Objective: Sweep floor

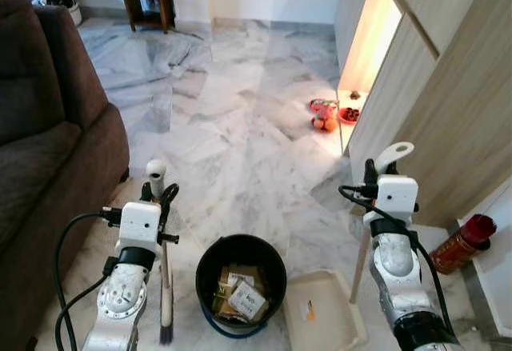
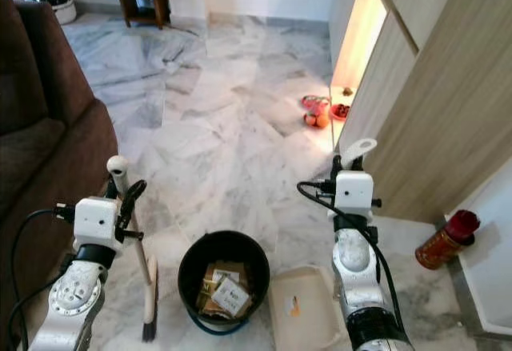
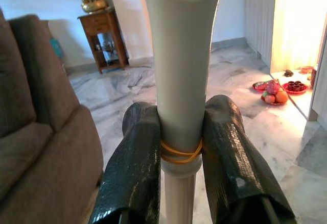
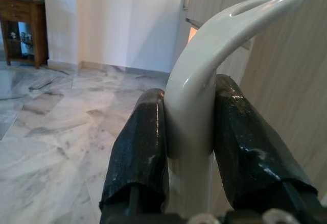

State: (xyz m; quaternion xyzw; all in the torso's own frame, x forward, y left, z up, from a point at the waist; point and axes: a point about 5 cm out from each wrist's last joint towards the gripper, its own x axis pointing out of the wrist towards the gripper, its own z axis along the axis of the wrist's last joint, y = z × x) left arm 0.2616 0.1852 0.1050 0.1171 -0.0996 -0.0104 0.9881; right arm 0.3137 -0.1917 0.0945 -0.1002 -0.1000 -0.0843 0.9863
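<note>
Left gripper [image 3: 181, 147] clamped on broom [image 1: 166, 287] handle, bristles on marble floor [image 1: 240, 127] beside sofa [image 1: 48, 151]. Right gripper [image 4: 189, 132] clamped on dustpan [image 1: 320, 311] handle. Between them, black bin [image 1: 240, 283] holding cartons and scraps. Red bottle [image 1: 462, 244] by cabinet [image 1: 448, 103].

My head views are bright and sharp. Warm yellow light spills from the lit alcove [image 1: 370, 43] in the wooden wall, glaring almost white there and glowing on the marble floor [image 1: 240, 111] just beside it. Well apart from the alcove, the sofa [image 1: 48, 143] sits dim. In my wrist views the near handles blur slightly.
</note>
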